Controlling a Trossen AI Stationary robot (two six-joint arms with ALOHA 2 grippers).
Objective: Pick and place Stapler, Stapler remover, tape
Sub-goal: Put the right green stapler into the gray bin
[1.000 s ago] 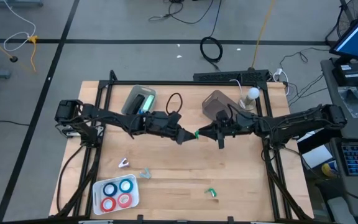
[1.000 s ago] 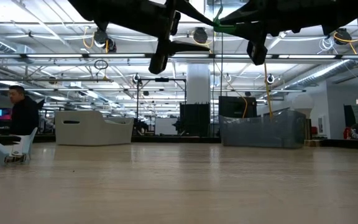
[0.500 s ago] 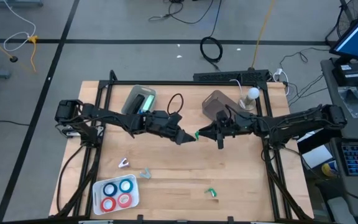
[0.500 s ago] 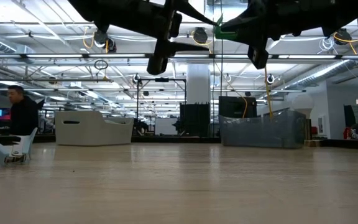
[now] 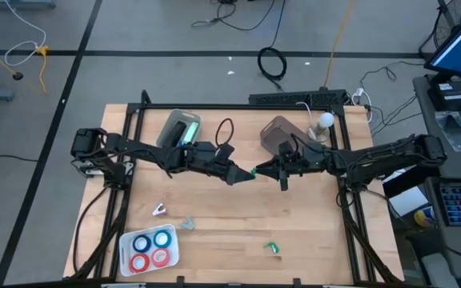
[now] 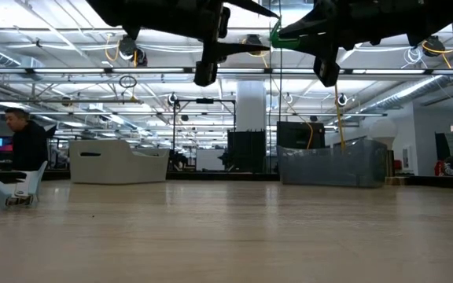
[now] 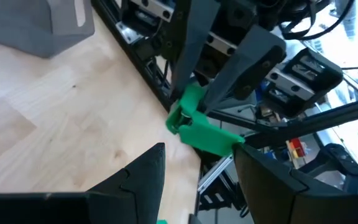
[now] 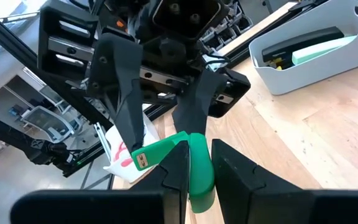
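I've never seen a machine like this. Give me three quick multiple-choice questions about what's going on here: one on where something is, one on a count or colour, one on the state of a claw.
1. Where do the tape rolls lie?
A. in a white tray at the table's near left corner
B. in the grey bin
C. loose at the table's middle

2. How many tape rolls, in which colours?
A. three red
B. two blue, two red
C. four green

3. What is the right claw doing?
A. hanging open, empty
B. resting on the table
C. shut on a green stapler remover, held in the air

Answers:
1 A: the tape rolls sit inside the white tray.
2 B: two blue above two red.
3 C: the right claw pinches the green stapler remover facing the open left claw.
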